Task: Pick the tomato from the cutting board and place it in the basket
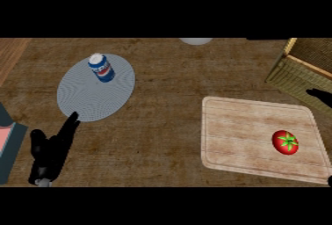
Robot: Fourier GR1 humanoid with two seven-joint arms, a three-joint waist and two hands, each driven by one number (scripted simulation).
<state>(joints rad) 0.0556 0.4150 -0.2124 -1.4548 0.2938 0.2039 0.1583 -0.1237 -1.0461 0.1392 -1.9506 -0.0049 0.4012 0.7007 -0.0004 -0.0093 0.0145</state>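
A red tomato point(285, 142) with a green star-shaped stem lies on the right side of the light wooden cutting board point(240, 136). The woven basket point(304, 66) stands at the upper right, just beyond the board's far right corner. My right hand point(321, 96) shows only as two black tips at the right edge, one in front of the basket above the tomato, the other at the board's lower right corner. At the lower left my left hand point(52, 147) rests open, fingers pointing up, far from the board.
A grey round plate point(84, 99) at the upper left carries an upright blue soda can point(102, 69). A white object point(196, 41) peeks in at the top edge. A teal and pink object point(6, 145) sits at the left edge. Wooden counter point(168, 114) lies between plate and board.
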